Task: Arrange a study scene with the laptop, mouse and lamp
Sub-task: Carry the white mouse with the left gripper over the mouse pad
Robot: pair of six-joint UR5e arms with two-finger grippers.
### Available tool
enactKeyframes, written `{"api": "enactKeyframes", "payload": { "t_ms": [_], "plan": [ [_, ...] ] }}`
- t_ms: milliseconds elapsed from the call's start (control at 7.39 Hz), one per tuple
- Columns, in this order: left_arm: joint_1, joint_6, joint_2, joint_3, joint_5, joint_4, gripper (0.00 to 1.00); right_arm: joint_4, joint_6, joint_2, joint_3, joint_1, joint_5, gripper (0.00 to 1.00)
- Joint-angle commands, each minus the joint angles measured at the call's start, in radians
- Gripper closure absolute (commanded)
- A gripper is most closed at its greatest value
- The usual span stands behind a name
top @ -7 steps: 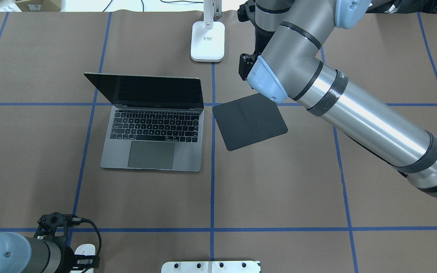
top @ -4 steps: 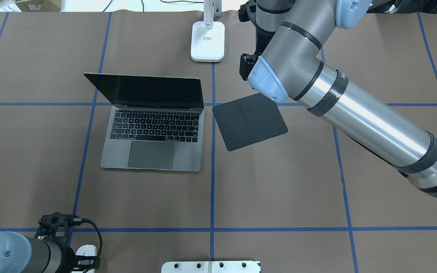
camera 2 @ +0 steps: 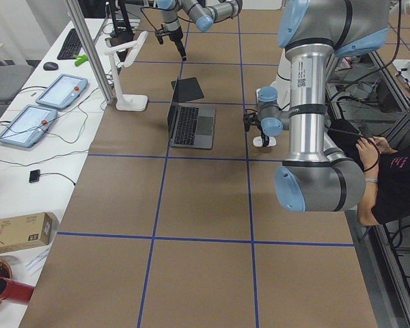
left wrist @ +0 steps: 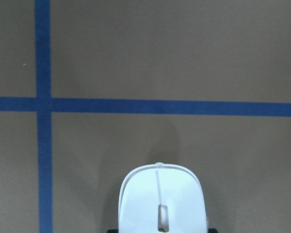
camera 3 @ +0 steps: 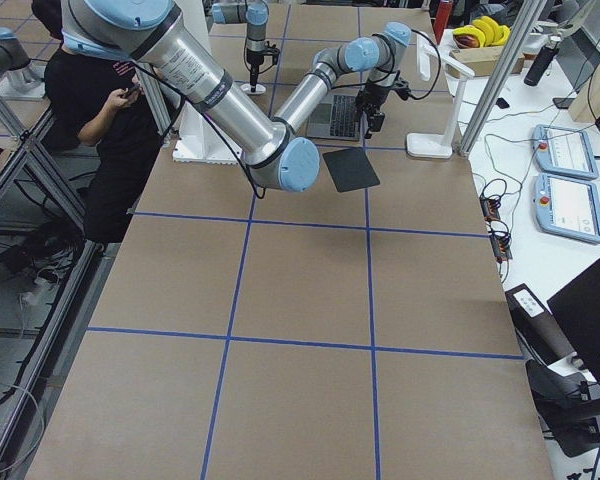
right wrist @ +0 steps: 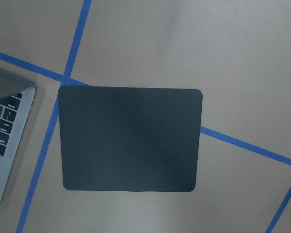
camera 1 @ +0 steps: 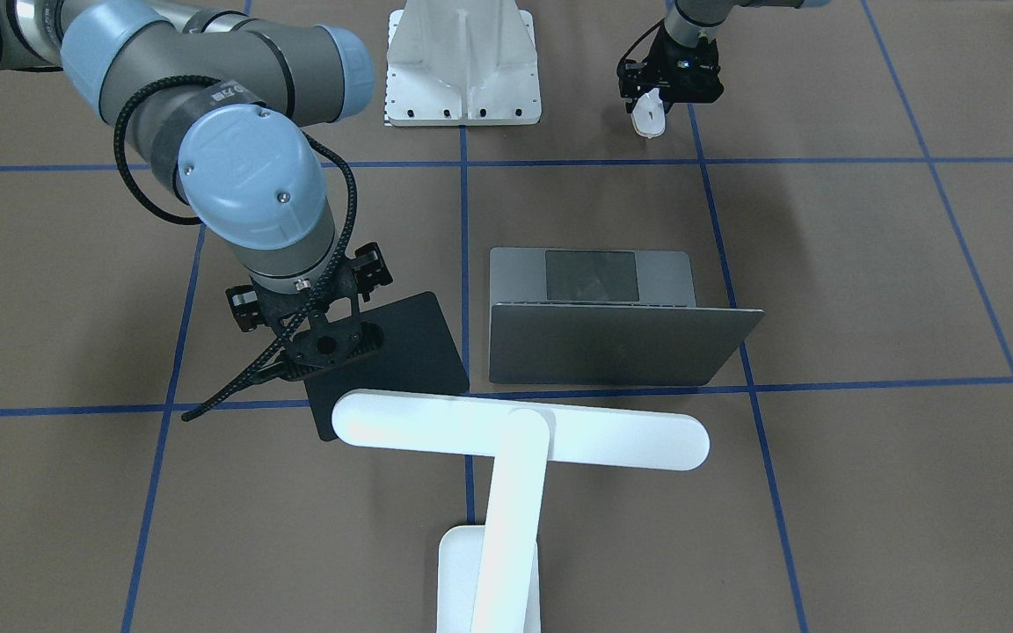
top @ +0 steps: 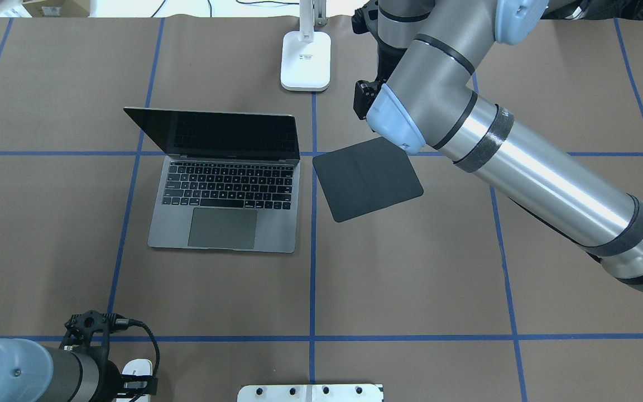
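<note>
The open dark-grey laptop (top: 226,190) sits left of centre, and its lid back shows in the front view (camera 1: 612,347). The white lamp stands behind it, base (top: 306,60) at the far edge, bar head (camera 1: 520,429) over the table. My left gripper (camera 1: 658,101) is shut on the white mouse (camera 1: 648,119) near the robot's edge. The mouse also shows in the overhead view (top: 134,369) and fills the bottom of the left wrist view (left wrist: 161,201). My right gripper (camera 1: 324,352) hangs over the far corner of the black mat (top: 366,178). Its fingers are open.
The black mat (right wrist: 130,140) lies skewed just right of the laptop. A white ribbed mount (camera 1: 462,66) with a bolted plate stands at the robot's edge, centre. Blue tape lines grid the brown table. Tablets and cables lie beyond the far edge.
My left gripper has shifted a little to the right with the mouse in it. The right arm has barely moved.
</note>
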Motion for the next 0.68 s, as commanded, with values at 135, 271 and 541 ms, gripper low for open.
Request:
{"api": "enactKeyframes", "payload": {
  "t_ms": [135,271,541],
  "plan": [
    [-0.088,0.072,-0.035,-0.052,-0.023,0.044,0.37,0.012,0.0,-0.046,0.045,0.0,-0.001,0.0],
    [-0.11,0.091,-0.106,-0.036,-0.023,0.064,0.37,0.038,-0.005,-0.078,0.074,0.0,-0.017,0.0],
    [-0.168,0.155,-0.33,-0.008,-0.023,0.256,0.37,0.053,-0.009,-0.103,0.084,0.009,-0.03,0.0]
  ]
}}
